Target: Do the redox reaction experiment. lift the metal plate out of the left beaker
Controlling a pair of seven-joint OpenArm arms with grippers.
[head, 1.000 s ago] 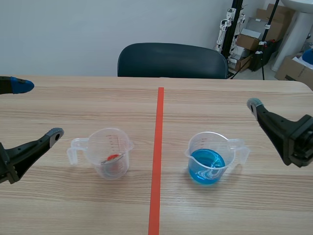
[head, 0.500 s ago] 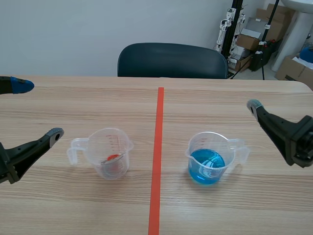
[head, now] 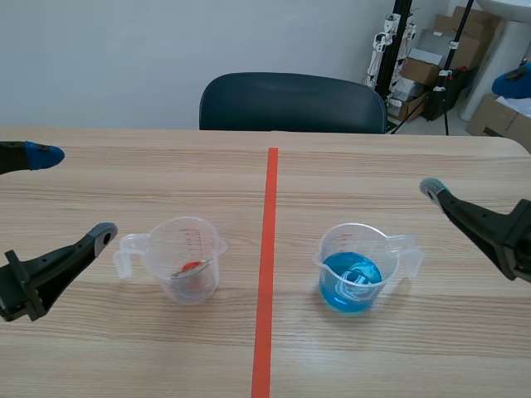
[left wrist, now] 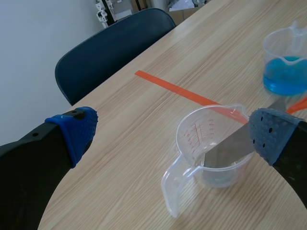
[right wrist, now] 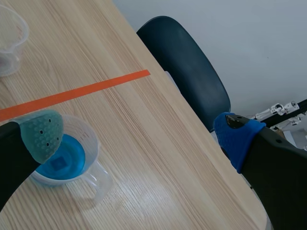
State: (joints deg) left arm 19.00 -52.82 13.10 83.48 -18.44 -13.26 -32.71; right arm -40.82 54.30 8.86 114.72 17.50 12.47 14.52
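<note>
Scene view: plate (head: pixel 184 270) leans tilted inside the left beaker (head: pixel 203 240), roughly 4 o'clock from the left gripper (head: pixel 73 193) — fingers wide apart, empty. Right gripper (right wrist: pixel 139 136) is spread too, well apart — left's nearer.

**Left wrist view:** The metal plate (left wrist: pixel 229 149) leans in the left beaker (left wrist: pixel 192 139). Its middle is hidden behind a pad (left wrist: pixel 271 135) of the left gripper (left wrist: pixel 171 132), and its foot is blurred by the beaker wall. The beaker's printed scale (left wrist: pixel 195 135) is too small to read. The right beaker (left wrist: pixel 287 62) is cut off by the picture's edge.

**Right wrist view:** The left beaker is cut by the edge, with only part of its rim showing. The right gripper (right wrist: pixel 139 136) covers one side of the right beaker with its grey-green pad.

**Scene view:** Of each gripper's farther finger, little more than the blue tip shows. Both arms run off the edges. A pale shape (head: pixel 357 279) in the blue liquid (head: pixel 336 292) cannot be identified. The chair's lower part is hidden below the table (head: pixel 373 166) edge.
</note>
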